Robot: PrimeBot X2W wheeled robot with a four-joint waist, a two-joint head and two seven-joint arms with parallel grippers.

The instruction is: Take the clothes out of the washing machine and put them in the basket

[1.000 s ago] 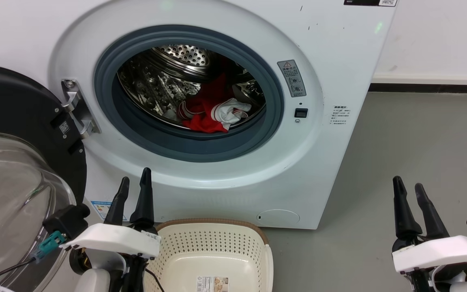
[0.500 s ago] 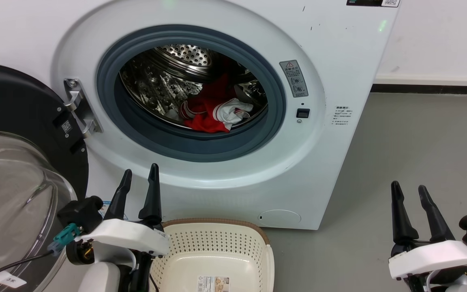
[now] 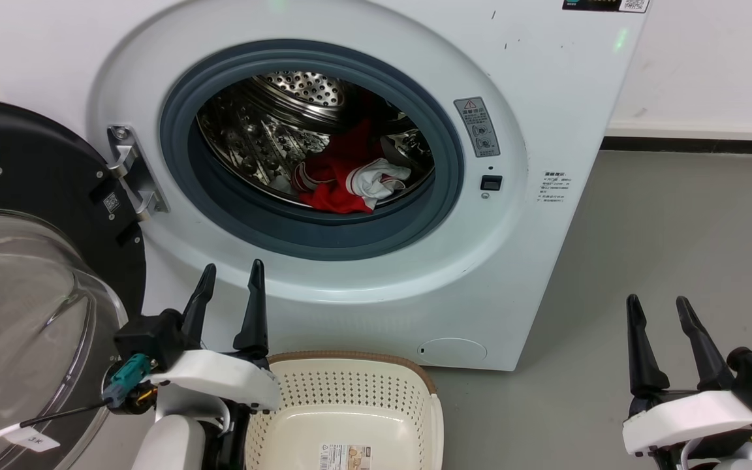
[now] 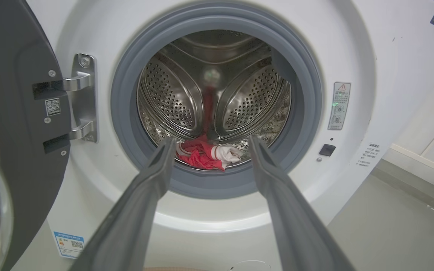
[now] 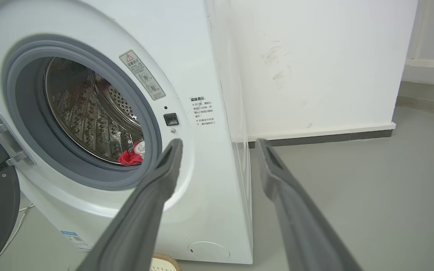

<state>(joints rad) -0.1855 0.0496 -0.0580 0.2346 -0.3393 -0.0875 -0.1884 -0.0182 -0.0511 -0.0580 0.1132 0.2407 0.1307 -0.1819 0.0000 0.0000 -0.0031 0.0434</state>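
Red clothes [image 3: 340, 176] with white trim lie bunched at the bottom of the steel drum of the white washing machine [image 3: 532, 98], whose black-framed glass door [image 3: 30, 196] hangs open to the left. The cream basket [image 3: 343, 398] stands on the floor below the machine's opening, with a paper label inside it. My left gripper [image 3: 232, 271] is open beside the basket's left rim, fingers pointing up at the machine's front. In the left wrist view the clothes [image 4: 207, 154] sit between the open fingers [image 4: 149, 188], far ahead. My right gripper [image 3: 655, 303] is open over the floor, right of the machine.
Grey floor [image 3: 676, 228] stretches to the right of the machine up to a white wall with a dark skirting [image 3: 696, 143]. The open door's glass bowl [image 3: 17, 313] bulges close to my left arm. The metal door hinge [image 3: 131, 176] sits left of the grey rubber ring [image 3: 324, 238].
My left gripper has shifted right and slightly higher in the head view, nearer the basket. The right gripper has turned a little. The clothes have not moved.
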